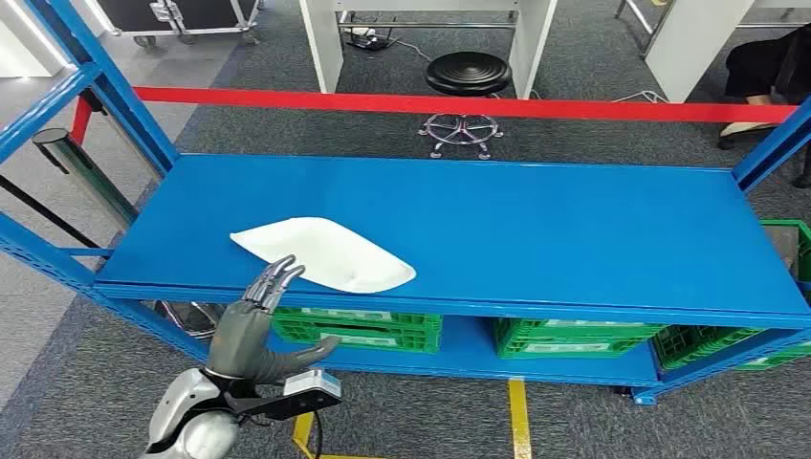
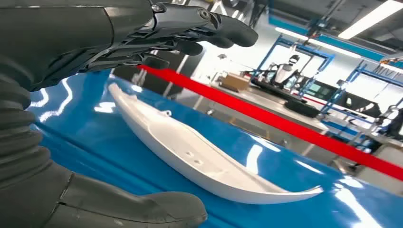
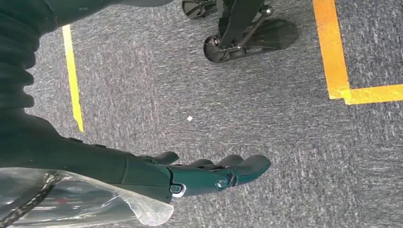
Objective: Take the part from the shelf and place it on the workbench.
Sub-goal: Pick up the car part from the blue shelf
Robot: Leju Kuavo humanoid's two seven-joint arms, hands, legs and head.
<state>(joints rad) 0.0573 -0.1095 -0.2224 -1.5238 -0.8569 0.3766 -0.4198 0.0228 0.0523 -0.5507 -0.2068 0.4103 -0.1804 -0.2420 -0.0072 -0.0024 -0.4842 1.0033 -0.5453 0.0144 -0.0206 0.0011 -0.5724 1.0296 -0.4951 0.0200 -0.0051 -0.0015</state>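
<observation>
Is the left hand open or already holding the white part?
Open. The left hand has its fingers spread above the white part, which lies flat on the blue shelf, ungripped.

The left hand is up, fingers spread wide. The right hand hangs down, fingers straight.
</observation>
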